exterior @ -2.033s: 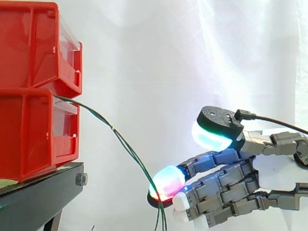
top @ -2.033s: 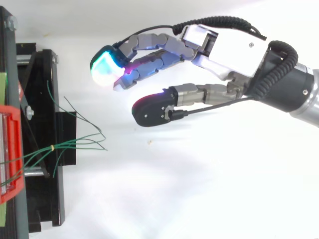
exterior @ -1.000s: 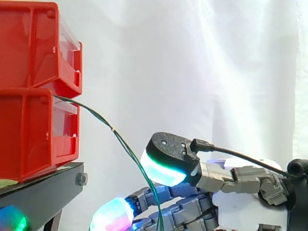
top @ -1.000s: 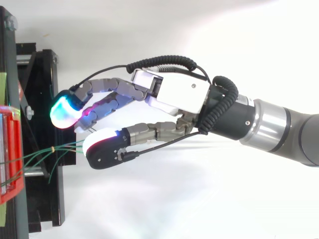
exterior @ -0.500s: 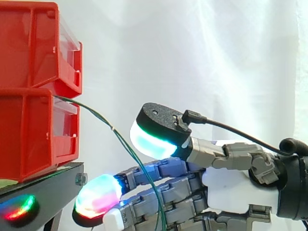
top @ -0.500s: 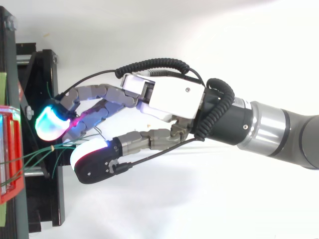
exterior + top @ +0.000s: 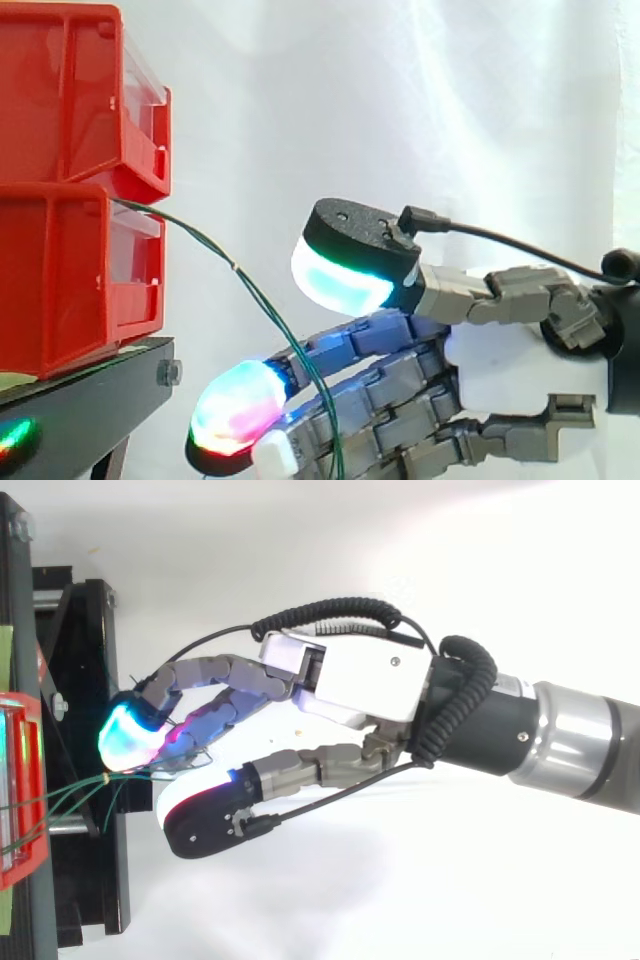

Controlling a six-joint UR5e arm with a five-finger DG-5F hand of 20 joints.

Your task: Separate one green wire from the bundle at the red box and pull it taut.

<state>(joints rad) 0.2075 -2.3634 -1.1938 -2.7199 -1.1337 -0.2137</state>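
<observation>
A bundle of thin green wires [image 7: 200,238] leaves the lower red bin [image 7: 60,280] and sags down to the right, bound by a small pale tie [image 7: 235,267]. From above, the wires [image 7: 70,798] fan out from the red bin [image 7: 20,780] and their loose ends run under my fingertips. My hand [image 7: 360,680] reaches in from the right, open, with its fingers [image 7: 240,412] stretched toward the stand. The thumb [image 7: 345,265] is held apart above them. The wires cross in front of the fingers, below the thumb, and nothing is pinched.
Two red bins are stacked, the upper one [image 7: 70,90] on the lower, on a black stand [image 7: 90,400]. The stand's black frame [image 7: 90,630] lies just left of my fingertips. A white curtain hangs behind and a white surface lies below.
Over two seconds my hand has moved left to the wires, fingers passing behind the bundle. In the last half second it drew slightly back to the right.
</observation>
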